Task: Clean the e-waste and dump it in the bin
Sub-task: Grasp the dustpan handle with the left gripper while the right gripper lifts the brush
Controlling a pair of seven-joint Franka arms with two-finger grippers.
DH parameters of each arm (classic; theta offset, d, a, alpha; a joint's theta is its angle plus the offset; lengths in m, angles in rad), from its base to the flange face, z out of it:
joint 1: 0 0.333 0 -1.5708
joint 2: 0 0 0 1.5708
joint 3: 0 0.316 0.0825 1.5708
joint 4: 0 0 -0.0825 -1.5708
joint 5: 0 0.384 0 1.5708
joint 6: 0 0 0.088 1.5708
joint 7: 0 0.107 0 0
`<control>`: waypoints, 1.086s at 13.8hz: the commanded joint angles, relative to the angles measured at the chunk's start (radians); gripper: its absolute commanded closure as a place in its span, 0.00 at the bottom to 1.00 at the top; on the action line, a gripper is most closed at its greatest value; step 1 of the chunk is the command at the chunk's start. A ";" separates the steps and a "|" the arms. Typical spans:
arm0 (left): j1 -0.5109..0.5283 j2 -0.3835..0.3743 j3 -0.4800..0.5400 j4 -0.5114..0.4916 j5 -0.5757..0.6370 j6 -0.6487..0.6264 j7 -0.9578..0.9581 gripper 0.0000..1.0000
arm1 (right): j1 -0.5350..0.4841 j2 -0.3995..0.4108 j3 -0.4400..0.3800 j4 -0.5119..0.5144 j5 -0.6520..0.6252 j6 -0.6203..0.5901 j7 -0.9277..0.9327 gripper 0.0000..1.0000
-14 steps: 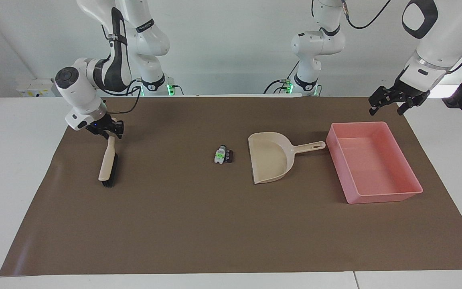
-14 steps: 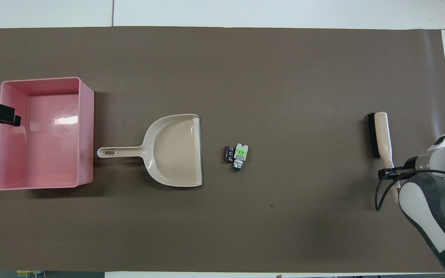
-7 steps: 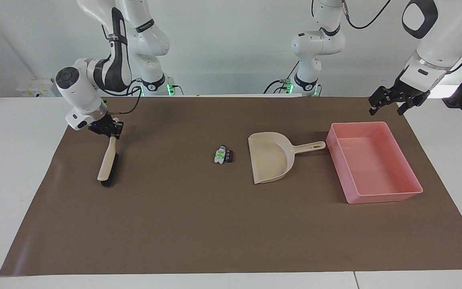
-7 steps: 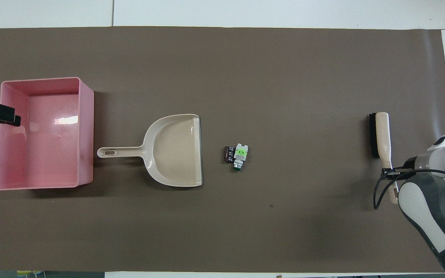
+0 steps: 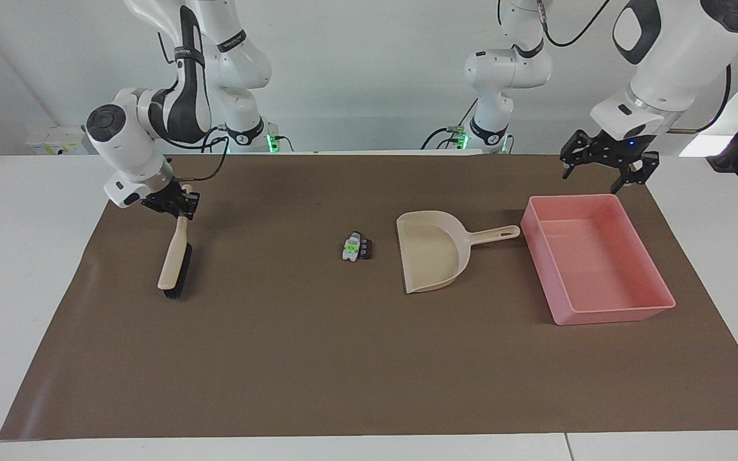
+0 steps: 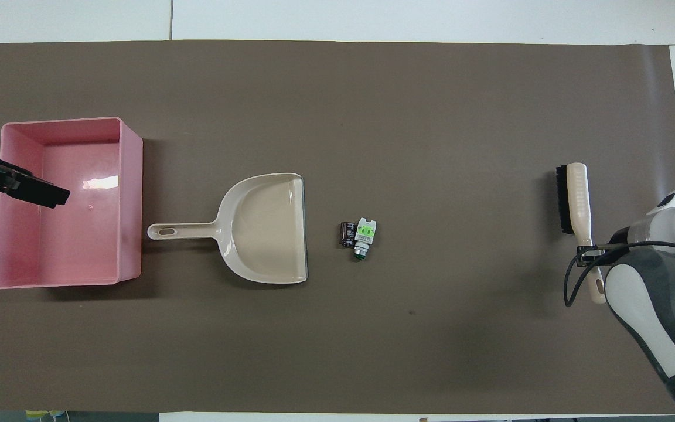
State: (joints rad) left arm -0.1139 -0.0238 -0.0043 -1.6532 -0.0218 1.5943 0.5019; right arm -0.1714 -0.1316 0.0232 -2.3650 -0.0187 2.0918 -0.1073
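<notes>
Facing view first. At the left of the frame the right gripper [image 5: 175, 209] had clamped onto the handle of the brush [image 5: 174, 262], jaws that were still partly apart a second earlier now fully clenched on it. The brush had barely shifted, bristle end still low over the brown mat [image 5: 318, 358]; whether it had left the mat could not be told. At the upper right, the left gripper [image 5: 605, 170] had swung in toward the middle of the frame and hung with fingers spread wide and nothing in them, above the rim of the pink bin [image 5: 599, 314] that sits highest in the frame. The e-waste [image 5: 356, 247] sat untouched at centre frame, just beside the mouth of the dustpan [image 5: 432, 253], whose handle pointed toward the bin.

Overhead view next. At the right edge the right gripper [image 6: 588, 254] gripped the brush [image 6: 572, 199] handle, and the brush head had tipped slightly off its earlier line. At the left edge the left gripper [image 6: 30, 187] now reached over the bin [image 6: 129, 205] interior, released and empty. The e-waste [image 6: 359, 234] lay at centre, just right of the dustpan [image 6: 267, 228].

So the brush was secured, and the left arm looked headed for the dustpan handle; sweeping had not begun.
</notes>
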 commanded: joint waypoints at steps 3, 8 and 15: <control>-0.087 -0.125 0.003 -0.219 0.069 0.097 0.383 0.00 | 0.093 0.015 0.012 0.105 0.009 -0.093 0.136 1.00; -0.154 -0.130 -0.011 -0.358 0.069 0.265 0.440 0.00 | 0.288 0.015 0.014 0.133 0.000 -0.153 0.259 1.00; -0.269 -0.021 -0.011 -0.456 0.150 0.423 0.368 0.00 | 0.420 0.006 0.018 0.113 0.012 -0.154 0.411 1.00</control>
State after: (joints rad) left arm -0.3495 -0.0590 -0.0226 -2.0717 0.0817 1.9540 0.9087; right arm 0.2357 -0.1240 0.0412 -2.2502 -0.0188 1.9305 0.2708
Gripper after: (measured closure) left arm 0.000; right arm 0.744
